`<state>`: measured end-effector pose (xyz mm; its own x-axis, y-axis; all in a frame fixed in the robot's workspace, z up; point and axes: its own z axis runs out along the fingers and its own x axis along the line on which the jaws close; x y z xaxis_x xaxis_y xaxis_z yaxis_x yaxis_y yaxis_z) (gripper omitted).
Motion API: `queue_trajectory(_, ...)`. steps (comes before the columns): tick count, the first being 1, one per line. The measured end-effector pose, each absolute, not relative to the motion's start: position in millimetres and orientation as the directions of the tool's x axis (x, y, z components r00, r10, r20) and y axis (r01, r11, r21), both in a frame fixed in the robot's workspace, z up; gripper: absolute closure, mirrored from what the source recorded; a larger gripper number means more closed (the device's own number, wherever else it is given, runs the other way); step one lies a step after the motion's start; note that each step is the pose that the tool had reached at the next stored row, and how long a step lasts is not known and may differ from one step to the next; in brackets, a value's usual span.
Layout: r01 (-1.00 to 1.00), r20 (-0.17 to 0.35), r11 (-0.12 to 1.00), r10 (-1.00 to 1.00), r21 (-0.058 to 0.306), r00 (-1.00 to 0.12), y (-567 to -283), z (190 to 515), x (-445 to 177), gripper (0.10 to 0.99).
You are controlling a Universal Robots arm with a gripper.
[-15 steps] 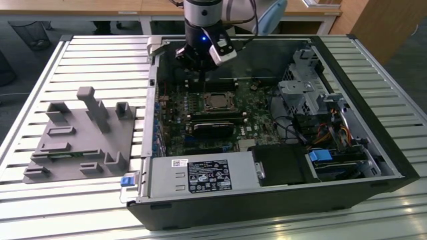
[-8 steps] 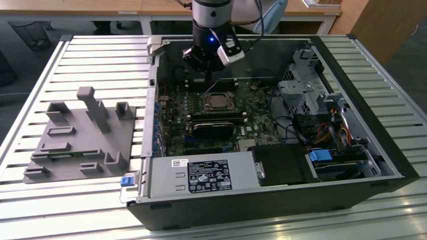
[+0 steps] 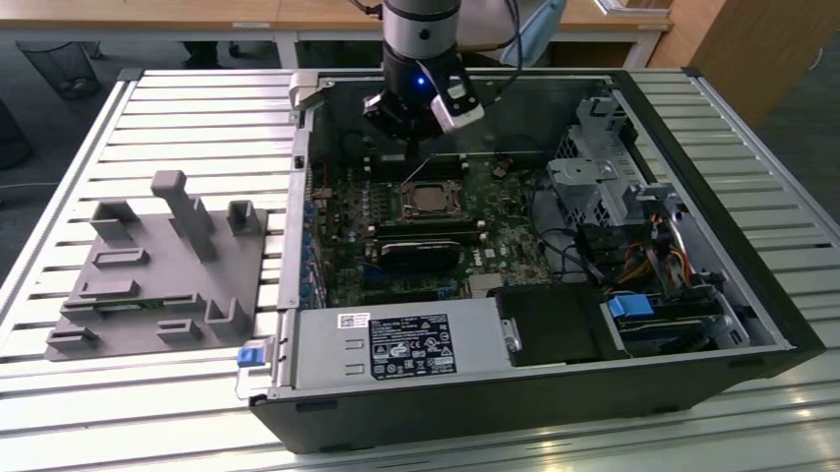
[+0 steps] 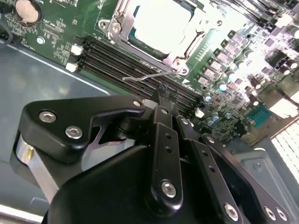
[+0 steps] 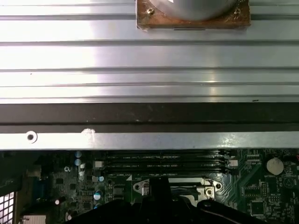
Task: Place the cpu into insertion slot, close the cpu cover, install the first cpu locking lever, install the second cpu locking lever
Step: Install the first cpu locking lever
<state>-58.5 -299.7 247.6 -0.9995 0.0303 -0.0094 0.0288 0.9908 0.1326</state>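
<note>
The cpu, pale and square, lies in the insertion slot on the green motherboard, also seen in the exterior view as cpu. The silver cpu cover lies down around it as a frame. A thin wire locking lever sticks out from the socket's edge over the memory slots. My gripper hangs just above the socket with its black fingers pressed together, the tips right beside that lever; I cannot tell whether they touch it. In the exterior view the gripper is over the far side of the socket.
The open computer case lies on a slatted metal table. Long black memory slots run beside the socket. A black heatsink block, a power supply and drive bays crowd the case. A grey fixture block stands at the exterior view's left.
</note>
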Motion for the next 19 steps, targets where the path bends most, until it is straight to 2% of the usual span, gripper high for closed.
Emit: queue_trajectory(19, 0.022, -0.01, 0.991, 0.023, 0.132, -1.0, -299.7, 239.4, -52.1, 0.969)
